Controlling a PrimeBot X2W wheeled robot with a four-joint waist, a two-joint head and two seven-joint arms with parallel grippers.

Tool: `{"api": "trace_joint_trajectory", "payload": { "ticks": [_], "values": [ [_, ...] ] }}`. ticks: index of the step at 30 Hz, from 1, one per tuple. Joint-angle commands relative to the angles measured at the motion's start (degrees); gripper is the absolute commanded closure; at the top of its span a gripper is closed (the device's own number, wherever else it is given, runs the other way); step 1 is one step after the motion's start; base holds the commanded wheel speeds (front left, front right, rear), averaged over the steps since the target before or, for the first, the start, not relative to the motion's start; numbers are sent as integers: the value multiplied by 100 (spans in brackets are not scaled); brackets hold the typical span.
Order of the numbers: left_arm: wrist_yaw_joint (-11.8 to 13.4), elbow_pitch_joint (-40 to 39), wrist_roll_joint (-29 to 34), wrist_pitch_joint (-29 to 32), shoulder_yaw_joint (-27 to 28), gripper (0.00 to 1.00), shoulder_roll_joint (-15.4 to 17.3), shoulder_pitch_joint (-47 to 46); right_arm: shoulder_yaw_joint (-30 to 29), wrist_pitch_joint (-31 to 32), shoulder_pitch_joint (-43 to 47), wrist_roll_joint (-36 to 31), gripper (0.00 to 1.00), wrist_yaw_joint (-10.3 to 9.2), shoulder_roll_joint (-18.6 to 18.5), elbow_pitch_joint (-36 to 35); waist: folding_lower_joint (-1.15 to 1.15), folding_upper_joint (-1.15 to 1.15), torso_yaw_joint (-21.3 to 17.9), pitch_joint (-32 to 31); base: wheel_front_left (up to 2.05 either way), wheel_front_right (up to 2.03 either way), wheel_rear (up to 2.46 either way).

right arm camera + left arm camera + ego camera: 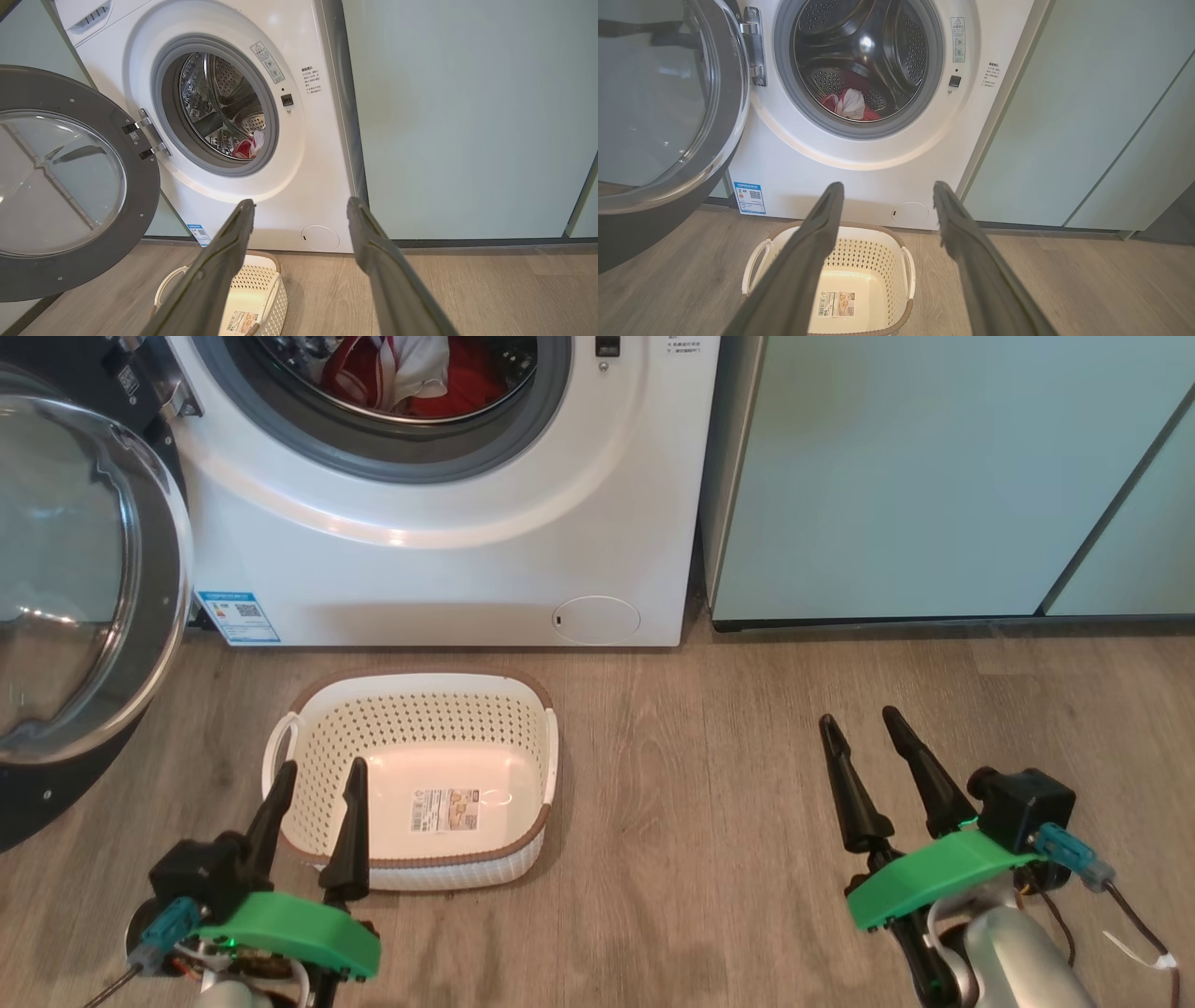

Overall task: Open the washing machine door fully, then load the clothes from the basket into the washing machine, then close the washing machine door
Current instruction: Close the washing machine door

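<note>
The washing machine (448, 560) stands ahead with its door (84, 579) swung wide open to the left. Red and white clothes (411, 373) lie inside the steel drum (864, 51), also seen as clothes (247, 145) from the right wrist. On the floor in front sits the white basket (523, 709), holding just a paper label (446, 810). My left gripper (319, 777) is open, its tips over the basket's near left rim. My right gripper (861, 723) is open above bare floor to the basket's right. Nothing is between either pair of fingers.
Pale teal cabinets (934, 476) stand right of the machine. Wood floor (709, 784) spreads between the basket and my right arm. The open door's black rim (654, 224) reaches low over the floor on the left, near the basket's left handle (754, 270).
</note>
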Motion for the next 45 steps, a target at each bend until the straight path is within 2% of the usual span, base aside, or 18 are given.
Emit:
{"api": "trace_joint_trajectory", "payload": {
  "ticks": [1,8,15,25,38,45],
  "values": [
    [4,-205,9,-55,166,0,24,-255,108,-37,-196,-17,0,0,3,-162,0,0,3,-3,0,0,0],
    [-4,-180,12,-55,122,0,24,-266,79,-37,-171,-19,0,0,3,-176,0,0,70,21,0,0,0],
    [2,-96,-65,-55,37,0,24,-300,106,-37,-150,-39,0,0,3,-211,0,0,394,140,0,0,0],
    [4,21,-89,-55,-69,0,24,-400,218,-37,-144,-88,0,0,3,-249,0,0,1430,270,0,0,0],
    [-26,5,253,-55,153,0,24,-145,535,-37,12,340,0,0,3,-319,0,0,3000,-220,0,0,0],
    [82,-350,271,-55,640,0,24,45,1167,-37,-312,505,0,0,3,-250,0,0,3181,-105,0,0,0]
  ]
}}
